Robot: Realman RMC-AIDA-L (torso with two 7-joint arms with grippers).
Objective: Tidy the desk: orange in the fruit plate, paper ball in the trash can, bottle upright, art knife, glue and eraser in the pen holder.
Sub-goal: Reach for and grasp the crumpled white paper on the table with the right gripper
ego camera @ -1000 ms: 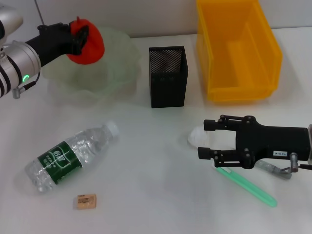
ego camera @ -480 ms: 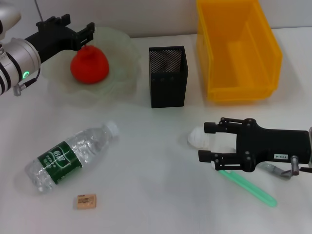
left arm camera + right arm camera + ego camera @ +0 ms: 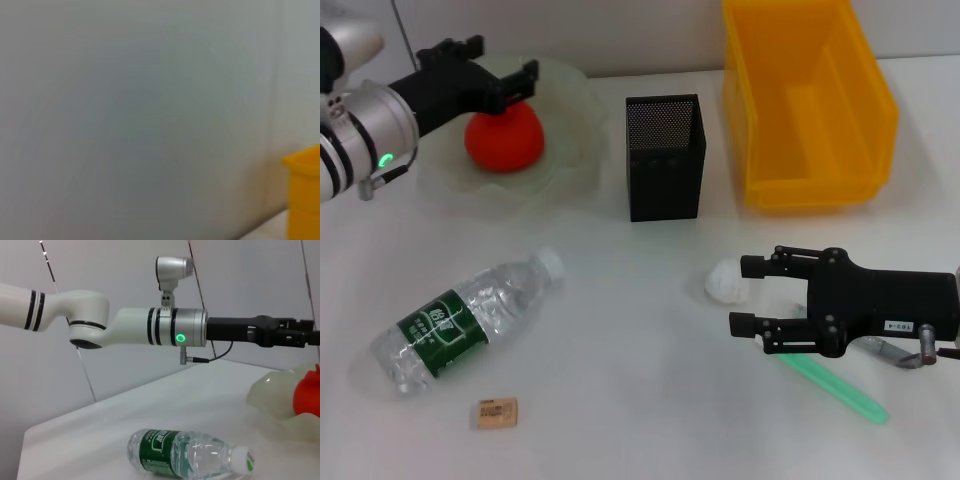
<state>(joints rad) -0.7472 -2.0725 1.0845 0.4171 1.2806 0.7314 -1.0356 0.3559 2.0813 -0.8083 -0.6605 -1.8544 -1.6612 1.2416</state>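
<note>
The right gripper's (image 3: 752,296) two black fingers (image 3: 756,267) stand spread apart, holding nothing, low over the worktop (image 3: 640,400) toward its right edge. The crumpled white paper ball (image 3: 726,282) lies just beyond their tips, toward the worktop's middle and nearer the far finger, so the right arm is plainly the closer one. The deep yellow plastic bin (image 3: 807,110) waits at the far right corner. At the far left corner the left gripper (image 3: 500,70) hovers open and empty above the round red fruit (image 3: 504,138) resting in the pale translucent plate (image 3: 570,150).
</note>
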